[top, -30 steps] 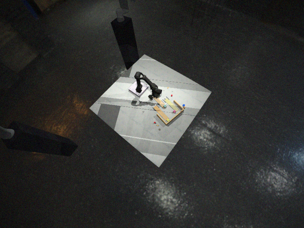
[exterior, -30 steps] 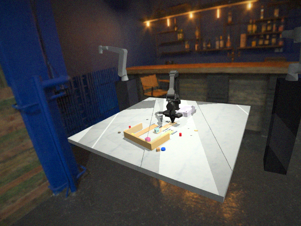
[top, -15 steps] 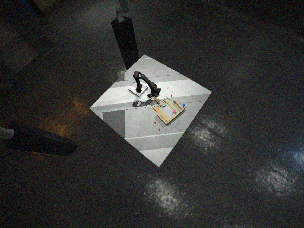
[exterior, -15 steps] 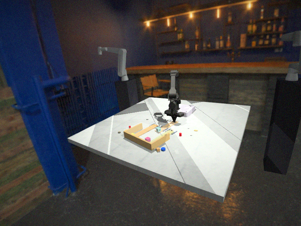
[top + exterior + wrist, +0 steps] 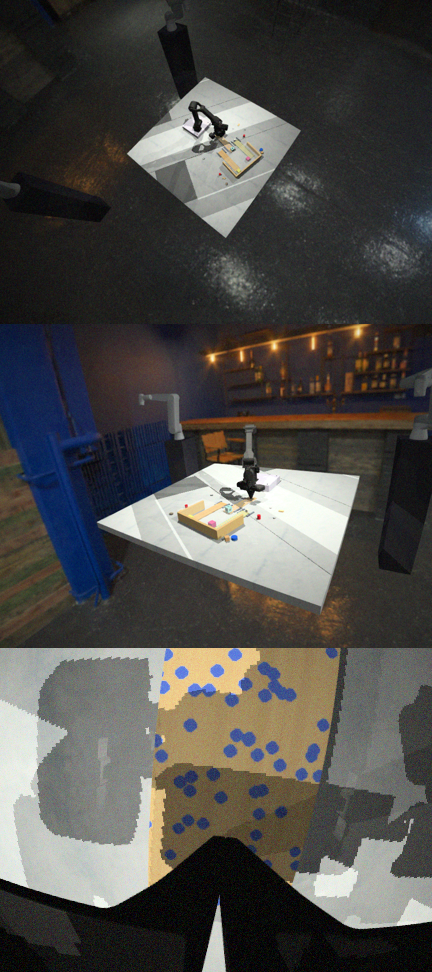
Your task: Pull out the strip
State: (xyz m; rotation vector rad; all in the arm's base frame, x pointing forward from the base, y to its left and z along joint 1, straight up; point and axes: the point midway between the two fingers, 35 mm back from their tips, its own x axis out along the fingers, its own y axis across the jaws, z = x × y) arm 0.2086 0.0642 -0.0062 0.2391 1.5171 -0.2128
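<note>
The teal labelled cube (image 5: 232,148) (image 5: 229,507) sits upright on the inner end of the middle strip (image 5: 225,143) (image 5: 247,501) (image 5: 210,738), which is tan with blue dots. The strip sticks out of the open side of the wooden frame (image 5: 198,525) towards the arm. My gripper (image 5: 218,136) (image 5: 250,498) (image 5: 223,849) points down with its fingers shut. The tips are on top of the strip near its outer end, with nothing seen between them. The contact itself is hidden by the fingers.
An orange strip (image 5: 228,161) (image 5: 209,511) with a yellow cube (image 5: 239,170) and a pale dotted strip (image 5: 243,149) with a pink cube (image 5: 248,158) (image 5: 211,523) flank the middle. Grey rails stand beside the strips. A red cylinder (image 5: 243,136) (image 5: 258,516) and blue disc (image 5: 261,149) (image 5: 234,537) lie outside.
</note>
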